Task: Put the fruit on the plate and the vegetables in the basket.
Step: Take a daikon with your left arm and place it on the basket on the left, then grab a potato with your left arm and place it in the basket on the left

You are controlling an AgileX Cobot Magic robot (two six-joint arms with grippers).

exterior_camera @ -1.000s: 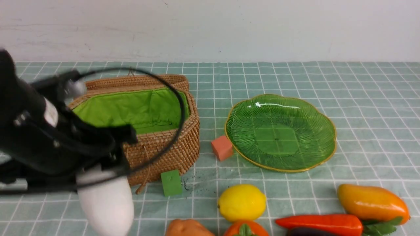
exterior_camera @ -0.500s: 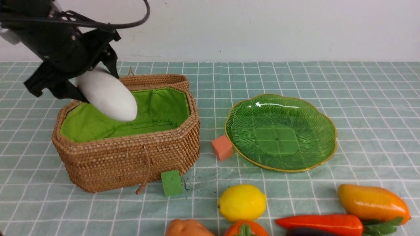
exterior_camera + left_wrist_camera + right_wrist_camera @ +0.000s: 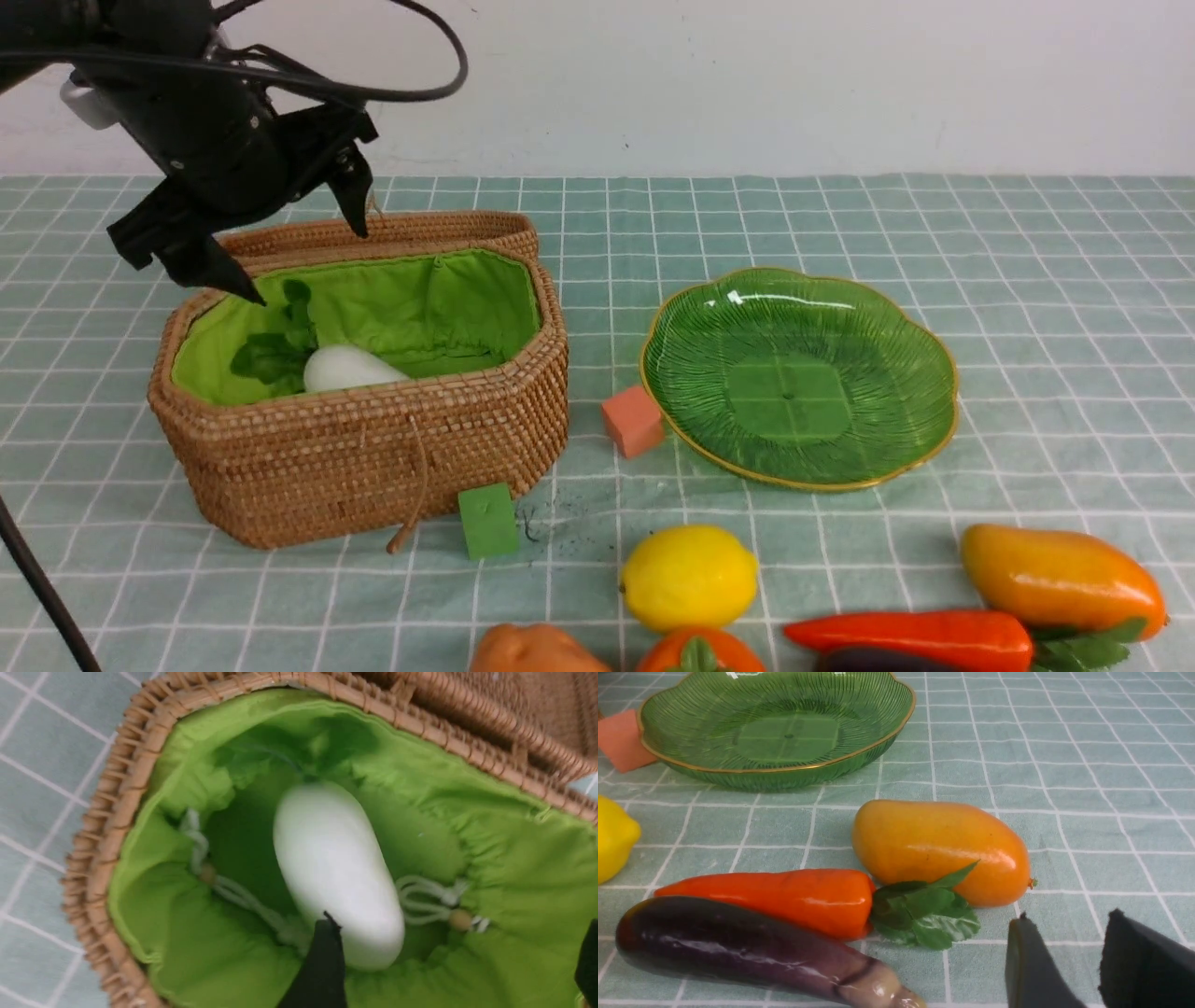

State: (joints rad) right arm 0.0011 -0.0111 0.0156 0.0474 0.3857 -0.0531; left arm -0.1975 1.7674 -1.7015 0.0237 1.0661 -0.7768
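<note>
- Hovering upper left, L gripper (image 3: pixel 307 263) spread, empty, over wicker basket (image 3: pixel 355 476); white radish (image 3: pixel 350 369) inside, where veg belong.
- R gripper (image 3: pixel 1066 917) ajar, empty, near mango (image 3: pixel 938 849).

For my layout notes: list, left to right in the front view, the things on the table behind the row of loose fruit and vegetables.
basket → green cube → pink cube → plate

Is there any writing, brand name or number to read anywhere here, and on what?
None: no word, number or logo shows on the basket, the plate, the lemon, the mango, the carrot or the eggplant.
A white patch on the left arm is too blurred to read.
</note>
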